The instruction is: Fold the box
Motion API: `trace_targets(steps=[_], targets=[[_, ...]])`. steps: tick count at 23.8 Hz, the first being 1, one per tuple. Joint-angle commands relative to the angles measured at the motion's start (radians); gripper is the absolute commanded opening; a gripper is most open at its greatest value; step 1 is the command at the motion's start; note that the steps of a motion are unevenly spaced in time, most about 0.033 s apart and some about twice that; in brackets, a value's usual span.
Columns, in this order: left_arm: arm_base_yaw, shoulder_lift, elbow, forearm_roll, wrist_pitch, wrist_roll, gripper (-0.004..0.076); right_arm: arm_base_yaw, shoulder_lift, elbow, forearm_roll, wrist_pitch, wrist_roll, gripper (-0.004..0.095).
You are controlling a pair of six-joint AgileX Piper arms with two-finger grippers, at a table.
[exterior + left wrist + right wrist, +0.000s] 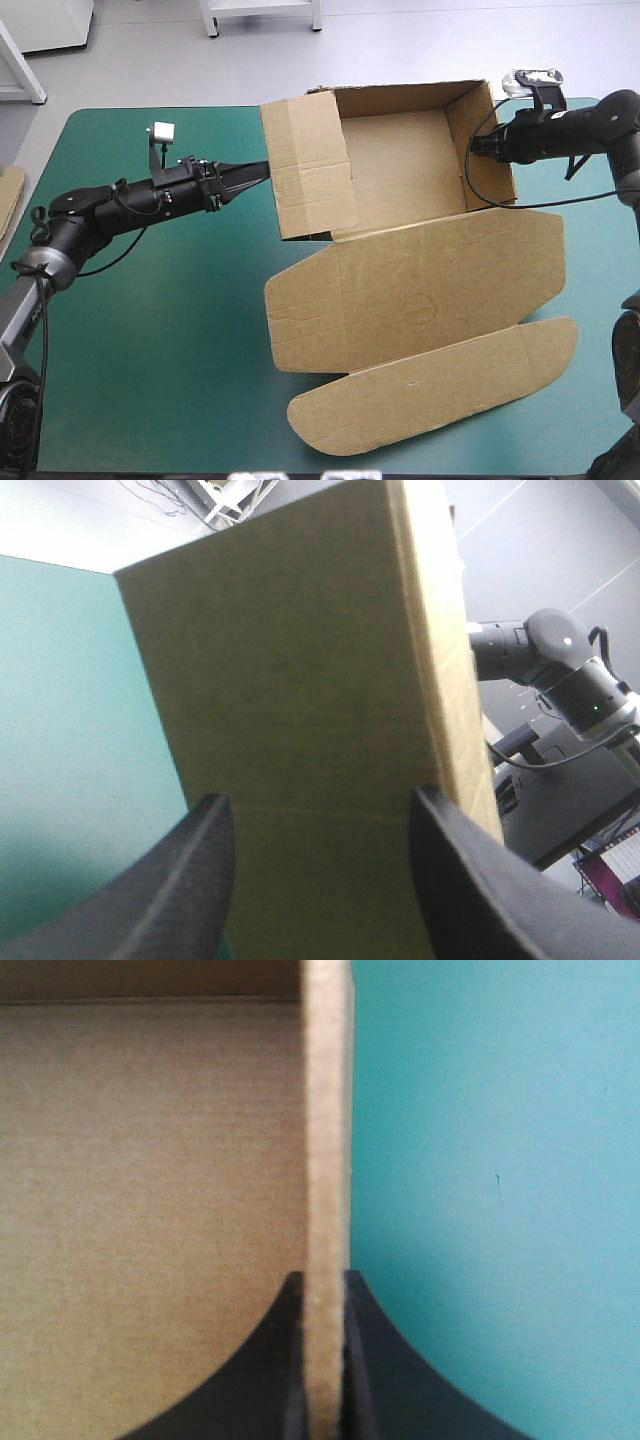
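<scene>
- High view: the brown box is seen on the teal-green cover, toward the table's far right part, as an open tray with its walls raised.
- The lid is laid flat on the cover on the near side of the tray, and its long rounded flap is spread flat nearer still to the table's near edge.
- The left wall is stood up and tipped inward over the tray, its creased outer face turned toward the left arm.
- The left gripper is held level at that wall, its tip touching the outer face or just short of it; which cannot be told.
- Left wrist view: the left gripper is shown with its black fingers spread apart and nothing clamped between them; the wall's outer face of the box fills the space ahead.
- The right gripper is placed at the top of the right wall, reached from the table's right side.
- Right wrist view: the right gripper is closed on that wall, the pale board edge being pinched between the fingers, with the box's inside on one side and the cover on the other.
- An edge of more board is seen at the table's left edge.
</scene>
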Motion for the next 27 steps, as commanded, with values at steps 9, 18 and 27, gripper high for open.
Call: trace_targets(steps=[9,18,27], targets=[[-0.115,-0.033,-0.111,-0.047,-0.056,-0.060,0.0426,-0.004,-0.047,-0.028,0.055,-0.044,0.049,-0.0015],[-0.172,-0.033,-0.120,0.055,-0.197,-0.138,0.0428,0.051,-0.047,-0.028,-0.019,-0.036,0.111,0.0002],[-0.290,-0.033,-0.321,0.846,-0.333,-0.713,0.0426,0.253,-0.038,-0.028,-0.195,-0.130,0.325,0.0001]])
